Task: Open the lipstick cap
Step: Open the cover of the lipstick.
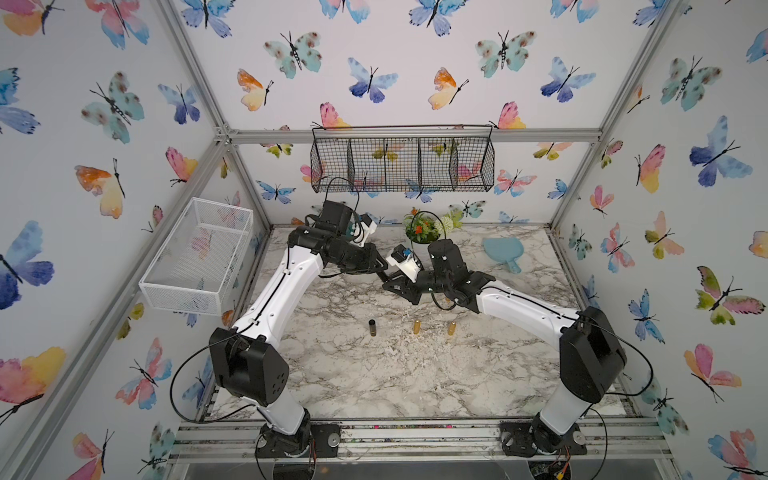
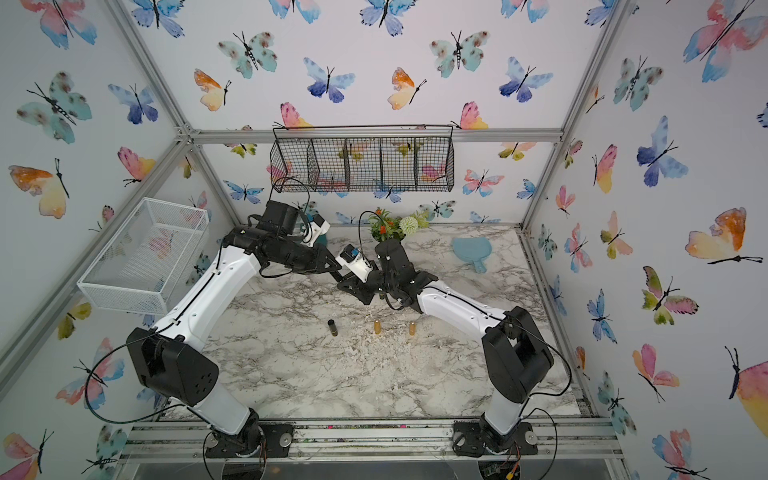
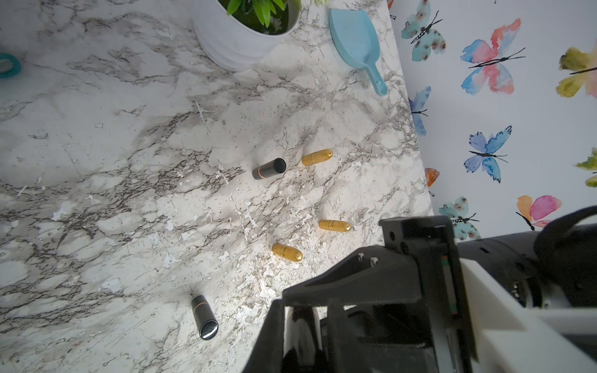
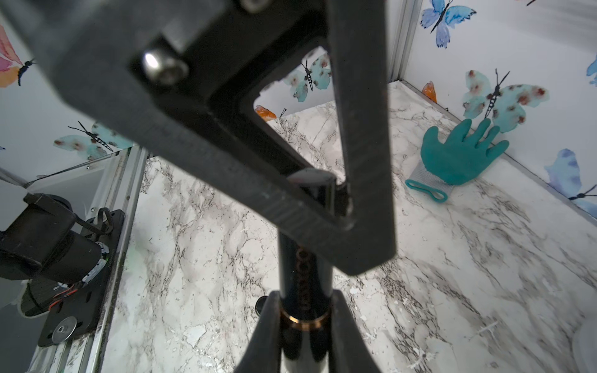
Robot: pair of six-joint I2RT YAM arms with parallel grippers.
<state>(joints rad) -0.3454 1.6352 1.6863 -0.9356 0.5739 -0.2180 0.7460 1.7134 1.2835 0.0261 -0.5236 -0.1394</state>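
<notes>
A black lipstick hangs in mid-air above the middle of the marble table, gripped at both ends. The right gripper pinches the tube at its copper ring; the left gripper is clamped on the far end. The tube reads as one piece, with no gap at the ring, so the cap appears to be on. Which end is the cap cannot be told. The two-handed hold looks ready; the pull apart is what remains.

Below, on the marble, stand a second black lipstick and two gold lipsticks. The left wrist view shows further tubes nearer the back wall, one more black and one more gold. These sit under the work and could be knocked if anything drops.

A potted plant and a blue scoop sit near the back wall, and a green glove lies in a far corner. A white mesh basket and a black wire basket hang on the walls, well clear.
</notes>
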